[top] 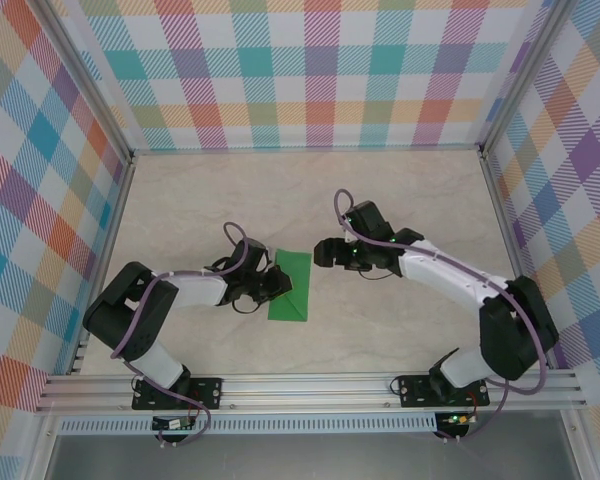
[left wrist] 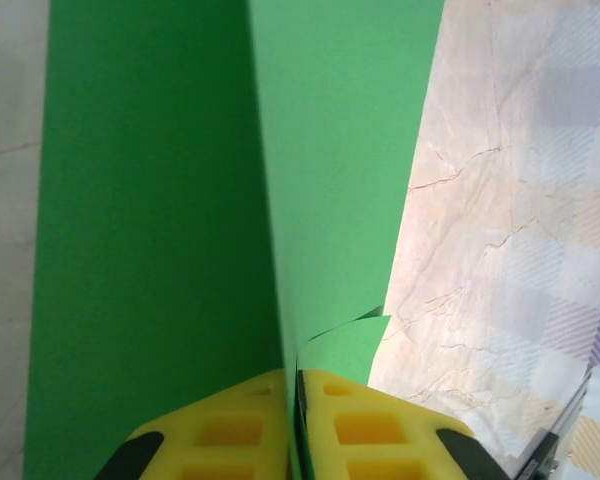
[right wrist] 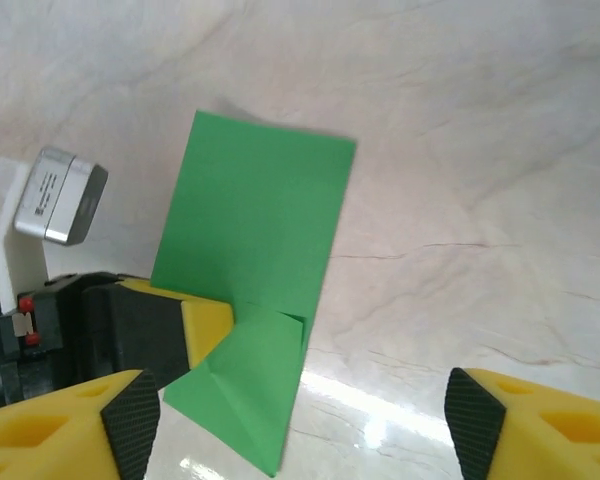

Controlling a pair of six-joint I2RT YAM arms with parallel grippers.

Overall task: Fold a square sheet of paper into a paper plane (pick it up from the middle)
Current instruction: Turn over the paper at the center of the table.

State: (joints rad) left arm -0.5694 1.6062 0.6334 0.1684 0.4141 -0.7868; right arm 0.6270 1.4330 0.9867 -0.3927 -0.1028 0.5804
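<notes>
The square sheet of paper (top: pixel 292 284) lies on the table folded into a narrow bright green strip, with its near corner turned in as a triangular flap (right wrist: pixel 248 385). My left gripper (top: pixel 277 286) is at the strip's left edge and shut on it. In the left wrist view the yellow fingertips (left wrist: pixel 335 400) pinch the paper layers (left wrist: pixel 330 170) at a raised crease. My right gripper (top: pixel 323 252) hovers just right of the strip's far end, apart from it. Its fingers (right wrist: pixel 475 425) stand wide open with nothing between them, and the paper (right wrist: pixel 255 225) lies ahead of them.
The marble-patterned tabletop (top: pixel 400 200) is bare around the paper. Plaid walls (top: pixel 310 70) close in the back and both sides. An aluminium rail (top: pixel 310 388) runs along the near edge. The left wrist's camera (right wrist: pixel 60 195) stands close to my right gripper's left finger.
</notes>
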